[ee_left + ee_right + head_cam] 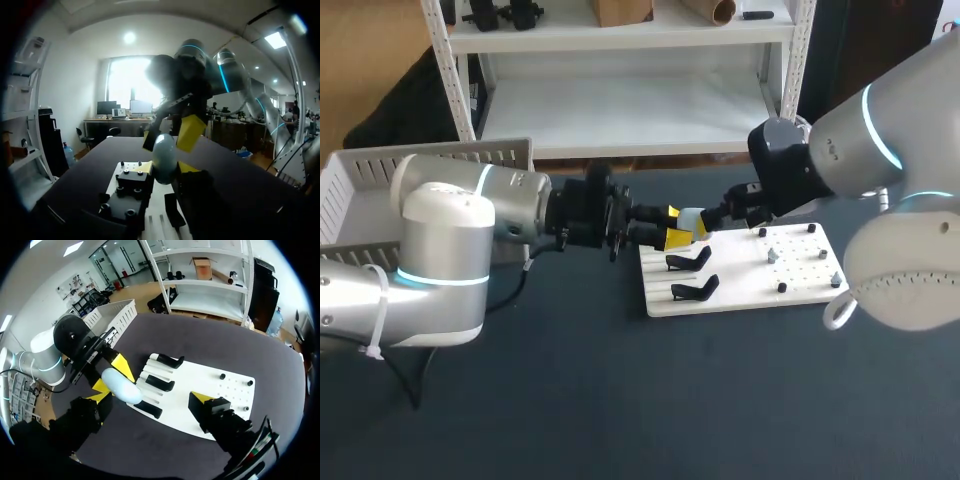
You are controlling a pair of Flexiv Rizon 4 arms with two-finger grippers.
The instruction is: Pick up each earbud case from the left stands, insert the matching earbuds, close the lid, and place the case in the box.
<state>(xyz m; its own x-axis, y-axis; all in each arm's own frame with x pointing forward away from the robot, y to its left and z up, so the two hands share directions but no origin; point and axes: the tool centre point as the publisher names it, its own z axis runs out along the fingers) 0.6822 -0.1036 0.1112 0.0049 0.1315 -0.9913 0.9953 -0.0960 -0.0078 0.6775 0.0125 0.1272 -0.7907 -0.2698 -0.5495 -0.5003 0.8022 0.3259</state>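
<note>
Pale blue egg-shaped earbud case is in mid-air over the far-left part of the white flat board, gripped by my left pincer, clenched on it from two sides. My right pincer is spread wide around it, one finger just beside the case. Two black curved stands are on the board below. White slatted box sits well left on the dark bench.

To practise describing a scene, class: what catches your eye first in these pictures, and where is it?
The pale blue earbud case, held in the air by the left gripper above the white board. The right gripper faces it, fingers open. Beneath them, black stands sit on the board.
</note>
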